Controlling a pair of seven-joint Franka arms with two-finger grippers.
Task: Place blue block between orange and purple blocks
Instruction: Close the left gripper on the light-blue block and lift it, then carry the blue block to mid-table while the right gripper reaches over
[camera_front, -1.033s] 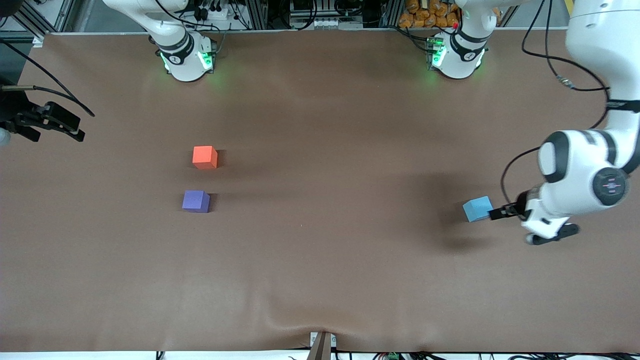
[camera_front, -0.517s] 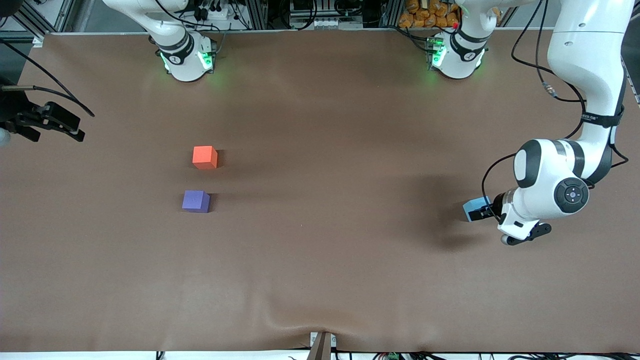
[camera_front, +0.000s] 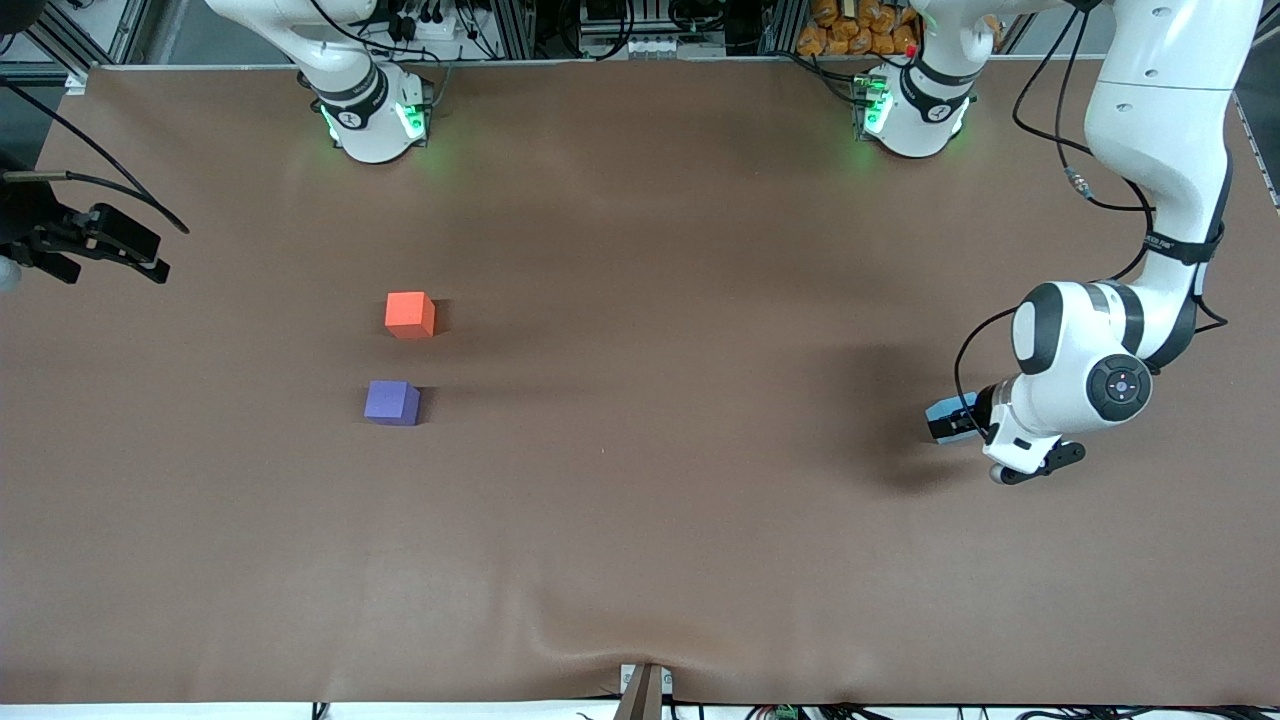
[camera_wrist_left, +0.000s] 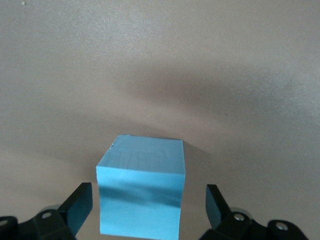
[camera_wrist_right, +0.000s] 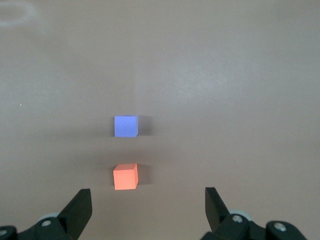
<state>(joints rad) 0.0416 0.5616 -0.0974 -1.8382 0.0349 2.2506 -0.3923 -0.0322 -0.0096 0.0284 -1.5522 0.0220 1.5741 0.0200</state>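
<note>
So my left hand (camera_wrist_left: 145, 205) is down low at the left arm's end of the worktop (camera_front: 640, 520), fingers (camera_wrist_left: 75, 205) spread wide with the blue block (camera_wrist_left: 142, 195) sitting right in the gap between them. There's daylight on both sides in the left wrist view, so nothing's clamped yet, it's just straddling the cube. In the front view the blue block (camera_front: 945, 417) pokes out from under the wrist, resting flat on the worktop. The bit that matters: the orange block (camera_front: 409, 314) and purple block (camera_front: 392, 402) sit well apart from it, way over toward the right arm's end, orange farther from the front camera and purple nearer, with a narrow gap between them. So once I pinch, I reckon it's a long carry across the worktop into that slot, which looks pretty tight for a same-size cube. The right hand (camera_wrist_right: 147, 210) just waits up high with its fingers apart, looking down on those two blocks.
</note>
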